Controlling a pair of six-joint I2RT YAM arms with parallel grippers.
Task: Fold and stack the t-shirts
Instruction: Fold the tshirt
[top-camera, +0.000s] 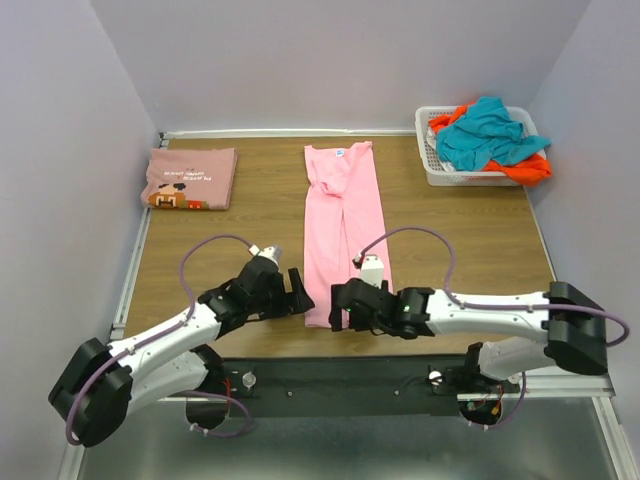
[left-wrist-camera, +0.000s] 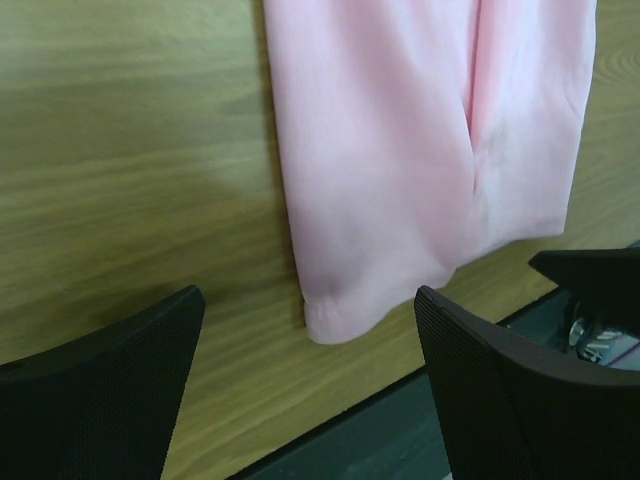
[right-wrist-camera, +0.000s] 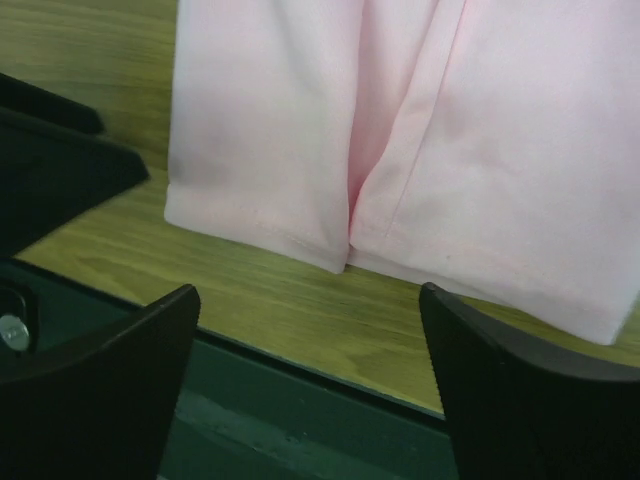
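A light-pink t-shirt (top-camera: 343, 225) lies folded into a long strip down the table's middle, its blue neck label at the far end. Its hem shows in the left wrist view (left-wrist-camera: 400, 170) and the right wrist view (right-wrist-camera: 420, 130). My left gripper (top-camera: 297, 293) is open at the hem's near left corner. My right gripper (top-camera: 340, 302) is open at the hem's near edge, just right of the left one. Neither holds cloth. A dusty-pink t-shirt (top-camera: 190, 177) with a brown-orange print lies folded at the far left. Teal (top-camera: 487, 132) and orange (top-camera: 528, 169) t-shirts sit in a basket.
A white basket (top-camera: 432, 165) stands at the far right corner. The table's near edge (right-wrist-camera: 300, 360) and a dark rail run just below both grippers. Grey walls close the left, back and right sides.
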